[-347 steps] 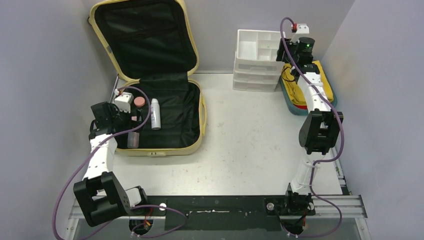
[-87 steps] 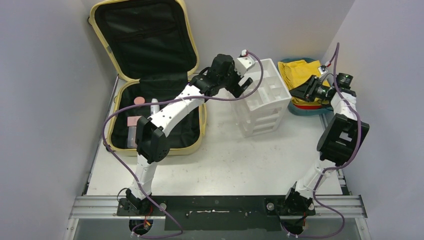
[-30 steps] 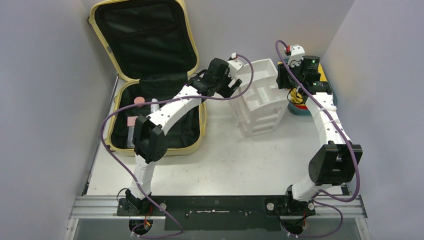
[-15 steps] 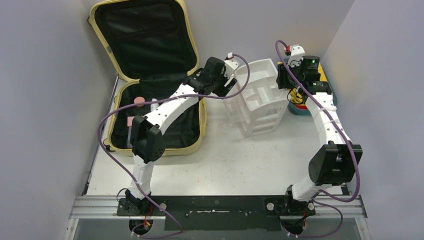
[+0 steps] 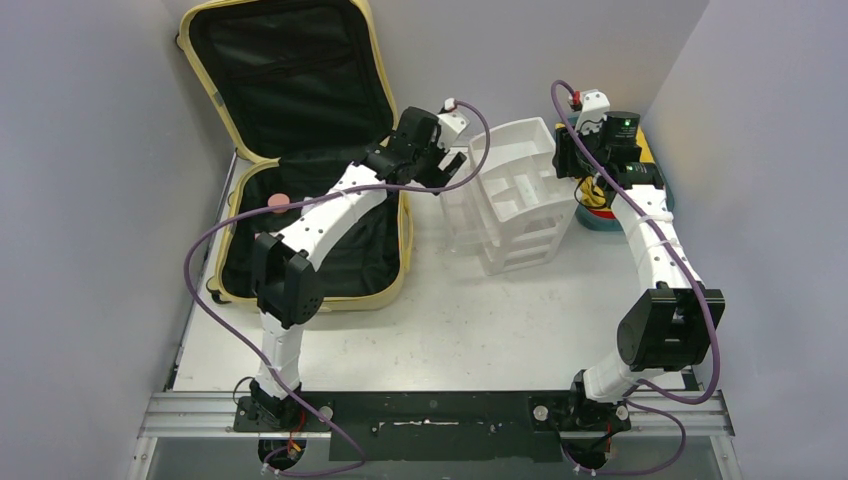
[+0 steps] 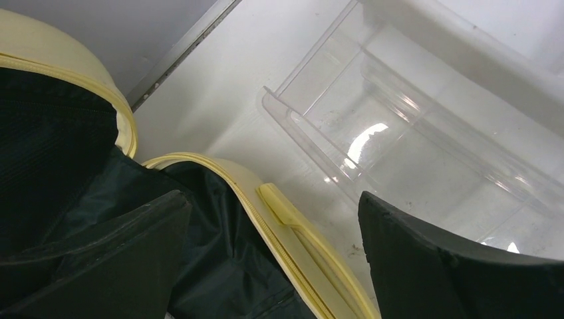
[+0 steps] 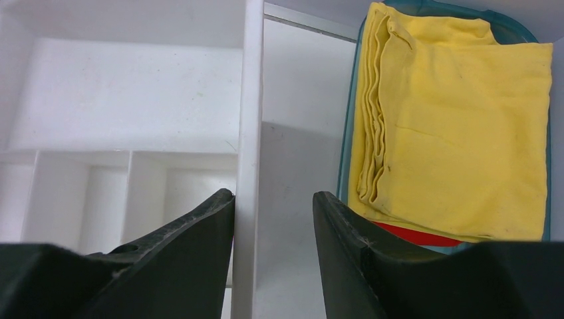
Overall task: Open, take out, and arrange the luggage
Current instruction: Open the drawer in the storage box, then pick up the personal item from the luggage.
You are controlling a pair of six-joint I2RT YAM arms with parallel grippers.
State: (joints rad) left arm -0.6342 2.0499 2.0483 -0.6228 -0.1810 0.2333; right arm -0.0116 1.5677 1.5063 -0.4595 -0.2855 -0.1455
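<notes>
The luggage (image 5: 300,80) lies open at the back left, its pale-yellow lid leaning on the wall, black lining showing. A pink-capped item (image 5: 278,203) rests in its base; my left arm hides the rest. My left gripper (image 5: 440,168) hangs open and empty over the gap between the luggage rim (image 6: 292,219) and a clear drawer (image 6: 399,133). In its wrist view the left gripper (image 6: 273,199) holds nothing. My right gripper (image 7: 274,194) is open astride the organizer's white wall (image 7: 251,133): left finger touching, right finger apart.
The white drawer organizer (image 5: 520,190) stands turned at an angle at back centre, with the clear drawer (image 5: 455,205) sticking out of its left side. Behind it on the right, a teal tray (image 5: 600,220) holds a folded yellow cloth (image 7: 459,119) over something red (image 7: 412,236).
My left gripper has drawn back leftward from the organizer toward the luggage, and the clear drawer now sticks out further. The right arm has moved from the tray to the organizer.
</notes>
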